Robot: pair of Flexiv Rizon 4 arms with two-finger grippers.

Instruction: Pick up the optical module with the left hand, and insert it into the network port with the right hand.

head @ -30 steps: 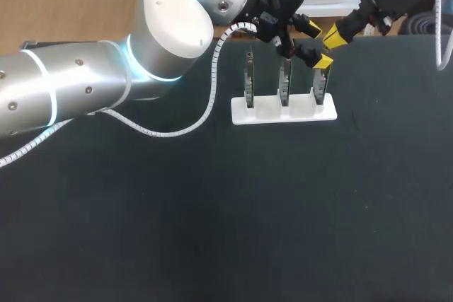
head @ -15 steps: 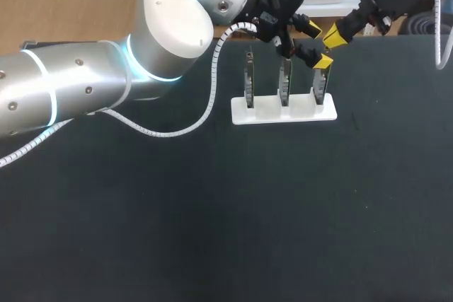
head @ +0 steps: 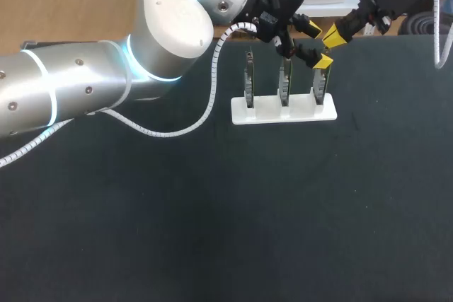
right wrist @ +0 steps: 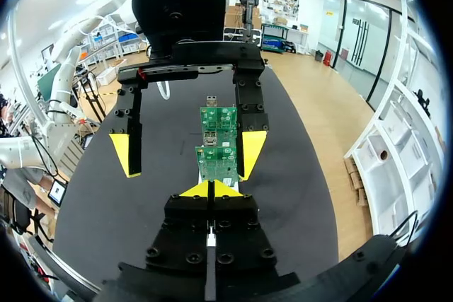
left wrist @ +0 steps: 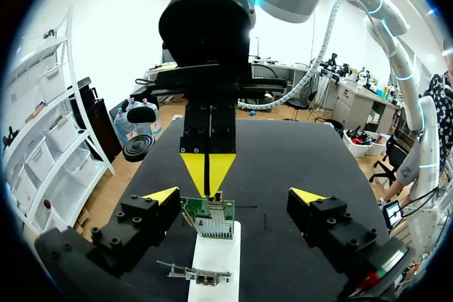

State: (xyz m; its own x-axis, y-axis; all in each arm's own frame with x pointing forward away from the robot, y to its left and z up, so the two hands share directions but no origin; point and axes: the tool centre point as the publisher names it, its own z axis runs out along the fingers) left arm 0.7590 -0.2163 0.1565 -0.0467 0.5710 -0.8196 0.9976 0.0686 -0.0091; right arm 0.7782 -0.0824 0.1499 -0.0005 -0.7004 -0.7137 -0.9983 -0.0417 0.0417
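Left pincer (head: 316, 46) hangs released around the end board (head: 320, 93) on the white stand (head: 283, 114), my right pincer (head: 332, 36) is clenched at the module in that board's port, so picking is done.

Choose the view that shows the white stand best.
Head view: the whole stand shows, with all three boards upright in it. The left wrist view shows only part of it; the right wrist view hides it behind its gripper.

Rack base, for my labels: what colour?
The rack base is white; head view shows it best.
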